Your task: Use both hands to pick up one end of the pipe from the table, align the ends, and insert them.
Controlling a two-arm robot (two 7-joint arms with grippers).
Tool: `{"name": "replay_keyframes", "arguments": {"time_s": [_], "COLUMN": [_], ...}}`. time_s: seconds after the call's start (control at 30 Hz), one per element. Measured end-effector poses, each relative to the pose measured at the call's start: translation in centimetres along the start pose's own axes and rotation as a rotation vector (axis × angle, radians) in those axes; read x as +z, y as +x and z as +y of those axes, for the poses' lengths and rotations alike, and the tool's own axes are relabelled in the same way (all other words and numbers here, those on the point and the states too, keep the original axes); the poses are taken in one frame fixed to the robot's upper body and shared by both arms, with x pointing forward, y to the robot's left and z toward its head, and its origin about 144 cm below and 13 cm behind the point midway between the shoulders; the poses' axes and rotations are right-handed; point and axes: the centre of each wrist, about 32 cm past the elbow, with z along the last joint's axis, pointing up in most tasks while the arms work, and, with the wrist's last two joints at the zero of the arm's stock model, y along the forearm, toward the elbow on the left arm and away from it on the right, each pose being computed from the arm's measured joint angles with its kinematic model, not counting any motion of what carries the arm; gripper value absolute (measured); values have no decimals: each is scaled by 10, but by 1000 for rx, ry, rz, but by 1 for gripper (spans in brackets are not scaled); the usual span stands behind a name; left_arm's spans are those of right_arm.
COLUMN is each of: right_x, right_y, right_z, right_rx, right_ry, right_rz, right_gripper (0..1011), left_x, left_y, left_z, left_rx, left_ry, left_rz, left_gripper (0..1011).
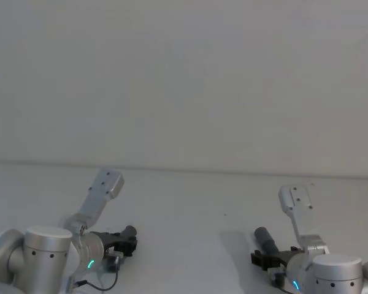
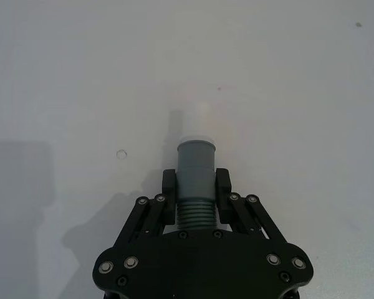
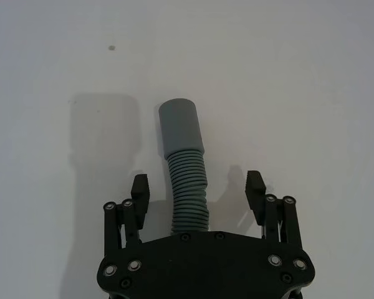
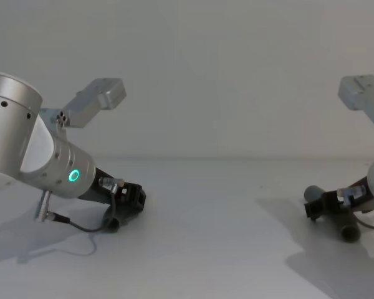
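Grey white-tipped piece (image 2: 196, 159) tight in left pincer (image 2: 196, 181); socket piece (image 3: 181, 128), rear hidden, within splayed right pincer (image 3: 198, 182).

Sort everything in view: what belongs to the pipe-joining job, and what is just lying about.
Belongs to the job:
left hand, shut on the white-tipped pipe piece
right hand, open, fingers either side of the socket pipe piece
table

Just there:
dark speck on the table
cable near the left hand
wall behind
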Motion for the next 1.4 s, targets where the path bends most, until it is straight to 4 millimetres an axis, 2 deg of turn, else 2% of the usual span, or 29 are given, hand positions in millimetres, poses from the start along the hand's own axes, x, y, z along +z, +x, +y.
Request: {"name": "replay_keyframes", "arguments": {"time_s": [0.1, 0.13, 0.2, 0.23, 0.3, 0.33, 0.4, 0.47, 0.5, 0.6, 0.73, 0.9, 1.4], "right_x": [0, 0, 0, 0, 0, 0, 0, 0, 0, 0, 0, 0, 0], "right_y": [0, 0, 0, 0, 0, 0, -1, -1, -1, 0, 0, 0, -1], "right_z": [0, 0, 1, 1, 1, 1, 1, 1, 1, 1, 1, 1, 1], "right_rx": [1, 1, 2, 2, 2, 2, 3, 3, 3, 2, 2, 2, 3], "right_ry": [-1, -2, -2, -3, -3, -3, -5, -5, -6, -7, -8, -9, -9], "right_rz": [1, 1, 2, 2, 2, 2, 3, 3, 3, 3, 3, 3, 4], "right_gripper": [881, 827, 812, 752, 693, 693, 599, 560, 496, 386, 278, 237, 234], "left_x": [0, 0, 0, 0, 0, 0, 0, 0, 0, 0, 0, 0, 0], "left_y": [0, 0, 0, 0, 0, 0, 0, 0, 0, 0, 0, 0, 0], "left_z": [0, 0, 0, 0, 0, 0, 0, 0, 0, 0, 0, 0, 0], "left_rx": [0, 0, 0, 0, 0, 0, 0, 0, 0, 0, 0, 0, 0], "left_ry": [0, 0, 0, 0, 0, 0, 0, 0, 0, 0, 0, 0, 0], "left_rz": [0, 0, 0, 0, 0, 0, 0, 0, 0, 0, 0, 0, -1], "left_gripper": [332, 332, 332, 332, 332, 332, 332, 332, 332, 332, 332, 332, 332]}}
